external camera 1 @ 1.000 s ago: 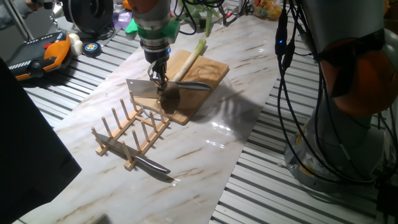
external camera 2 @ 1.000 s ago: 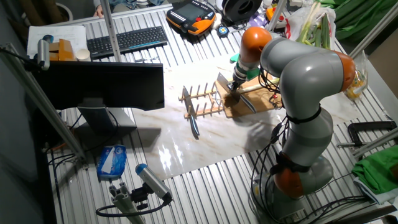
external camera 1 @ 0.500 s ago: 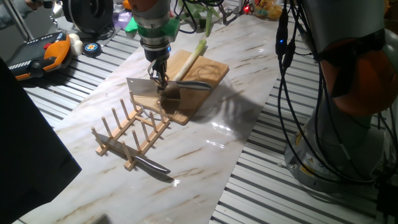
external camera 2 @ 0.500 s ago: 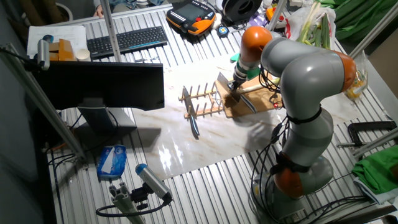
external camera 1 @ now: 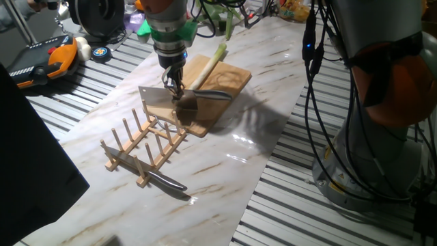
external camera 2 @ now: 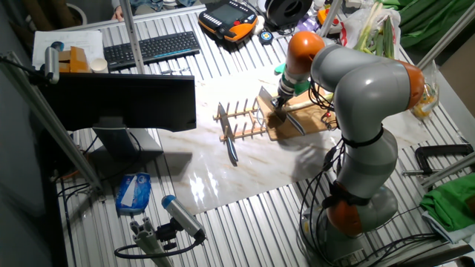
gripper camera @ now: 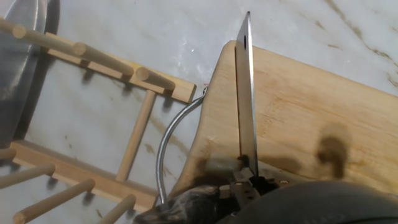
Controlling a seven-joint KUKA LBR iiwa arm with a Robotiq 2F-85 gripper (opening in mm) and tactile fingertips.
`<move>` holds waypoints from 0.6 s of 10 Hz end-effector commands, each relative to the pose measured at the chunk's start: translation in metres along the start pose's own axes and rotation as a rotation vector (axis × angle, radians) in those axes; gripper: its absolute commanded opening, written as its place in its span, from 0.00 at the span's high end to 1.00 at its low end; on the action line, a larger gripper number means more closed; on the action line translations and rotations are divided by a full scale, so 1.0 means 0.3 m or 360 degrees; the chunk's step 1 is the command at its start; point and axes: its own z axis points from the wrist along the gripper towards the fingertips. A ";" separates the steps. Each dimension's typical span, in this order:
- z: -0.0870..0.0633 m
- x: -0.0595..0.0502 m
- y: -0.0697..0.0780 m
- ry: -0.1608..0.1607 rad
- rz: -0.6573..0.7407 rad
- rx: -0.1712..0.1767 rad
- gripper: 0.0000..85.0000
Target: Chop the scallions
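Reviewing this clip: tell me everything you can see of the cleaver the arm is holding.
The cleaver has a broad, rectangular, grey metal blade and a dark handle; the gripper clamps the blade from above. It hangs edge-down over the near end of the wooden cutting board, blade jutting toward the peg rack. In the hand view the blade appears edge-on as a thin strip. Whether the edge touches the board cannot be told. The scallion lies farther along the board, apart from it.

rack (external camera 1: 145,149) crowds board's near edge | far marble (external camera 1: 273,61) open

white-green scallions (external camera 1: 214,58), tan board (external camera 1: 229,78), marbled table (external camera 1: 225,160)
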 end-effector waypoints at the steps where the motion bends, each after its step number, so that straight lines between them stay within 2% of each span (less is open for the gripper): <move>1: 0.004 0.000 0.003 -0.0002 0.0004 -0.0005 0.99; 6: 0.004 0.005 -0.002 -0.0002 0.0009 -0.0015 0.99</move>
